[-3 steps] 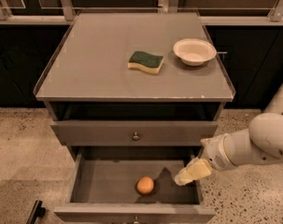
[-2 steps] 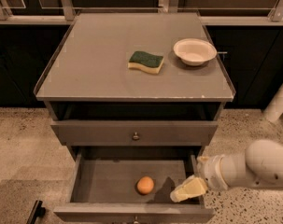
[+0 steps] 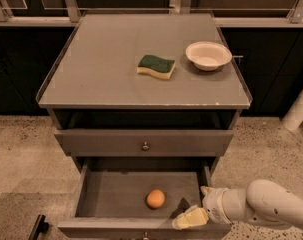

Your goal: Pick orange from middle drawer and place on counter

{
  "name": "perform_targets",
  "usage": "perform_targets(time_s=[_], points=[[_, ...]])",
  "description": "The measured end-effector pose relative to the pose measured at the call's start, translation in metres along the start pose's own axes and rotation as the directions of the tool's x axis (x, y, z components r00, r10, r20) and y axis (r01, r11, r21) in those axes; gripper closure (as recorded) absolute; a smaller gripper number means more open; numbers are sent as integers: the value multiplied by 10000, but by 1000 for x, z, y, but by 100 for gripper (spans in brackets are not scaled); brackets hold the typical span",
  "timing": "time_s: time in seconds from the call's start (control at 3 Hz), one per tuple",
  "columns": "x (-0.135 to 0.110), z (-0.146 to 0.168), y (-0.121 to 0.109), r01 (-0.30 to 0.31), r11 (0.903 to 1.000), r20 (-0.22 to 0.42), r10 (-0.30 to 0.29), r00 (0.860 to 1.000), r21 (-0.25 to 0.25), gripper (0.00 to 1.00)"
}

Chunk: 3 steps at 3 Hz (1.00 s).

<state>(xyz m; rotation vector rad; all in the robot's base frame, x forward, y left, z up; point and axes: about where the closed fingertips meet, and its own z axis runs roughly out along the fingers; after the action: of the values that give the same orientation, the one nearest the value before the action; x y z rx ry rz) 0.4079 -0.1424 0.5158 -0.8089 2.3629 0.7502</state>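
Note:
The orange [image 3: 155,198] lies on the flat grey floor of the open middle drawer [image 3: 111,194], right of the middle and near the front wall. My gripper [image 3: 190,218] reaches in from the lower right on a white arm. It hangs over the drawer's front right corner, a little to the right of the orange and apart from it. The grey counter [image 3: 106,69] is the cabinet top above.
A green-and-yellow sponge [image 3: 156,66] and a white bowl [image 3: 208,55] sit on the right half of the counter. The upper drawer front with a round metal knob [image 3: 145,146] is shut. A speckled floor surrounds the cabinet. A dark object [image 3: 37,227] stands at lower left.
My gripper and arm have moved down and to the left, from beside the drawer's right wall to its front right corner, closer to the orange. The orange has not moved.

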Motion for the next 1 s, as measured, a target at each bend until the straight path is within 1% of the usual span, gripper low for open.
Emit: perform_targets(time_s=[0.33, 0.67, 1.0], points=[[-2, 19, 1, 175, 9998, 426, -180, 9989, 110, 0], [-13, 50, 4, 677, 9973, 1175, -704, 9906, 269, 0], [-33, 80, 1, 1193, 9921, 1680, -1242, 9779, 392, 0]])
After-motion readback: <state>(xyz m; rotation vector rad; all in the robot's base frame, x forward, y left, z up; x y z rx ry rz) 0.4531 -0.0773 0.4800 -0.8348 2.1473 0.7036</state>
